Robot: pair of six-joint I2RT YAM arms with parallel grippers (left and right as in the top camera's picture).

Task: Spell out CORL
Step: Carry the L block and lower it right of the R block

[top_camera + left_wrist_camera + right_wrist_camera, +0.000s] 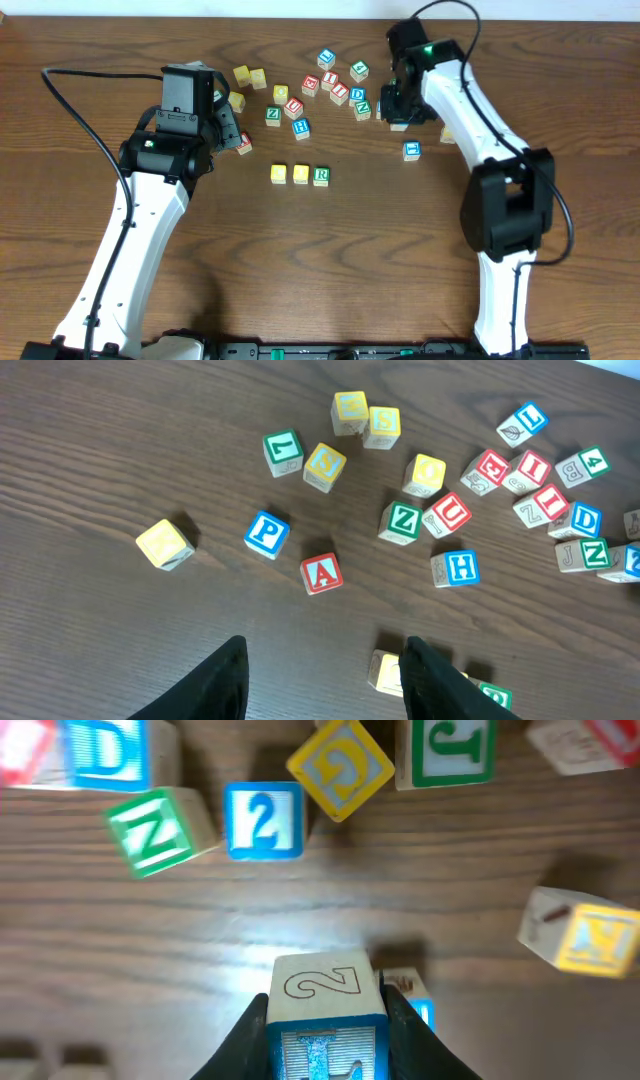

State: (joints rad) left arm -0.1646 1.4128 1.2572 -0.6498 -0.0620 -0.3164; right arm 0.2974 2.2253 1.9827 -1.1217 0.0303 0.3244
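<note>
Holding: the right gripper [328, 1025] has its jaws clamped on a blue-lettered cube [325, 985], with one dark finger pressed to each side.
Cube faces: the top shows an outlined 2. The face toward the wrist camera carries a blue letter that looks like L, but it is blurred.
Lift: that cube is off the table [120, 40].
Right side, overhead: the gripper sits at the 3 o'clock edge of the loose pile [335, 85].
Left gripper [328, 680]: the jaws are apart with bare wood between them, at about 10 o'clock from the row.
Row: a first yellow cube [278, 173], a second yellow cube [300, 174] and the R cube [321, 176] lie side by side, running 9 to 3 o'clock. The row is at 6 o'clock from the pile.
Yellow letters: too faint to read.
Gap: the blue-lettered cube is well apart from the row, at 2 o'clock from the R cube.
Stray: a blue-faced cube [411, 150] lies alone at 5 o'clock from the right gripper.
</note>
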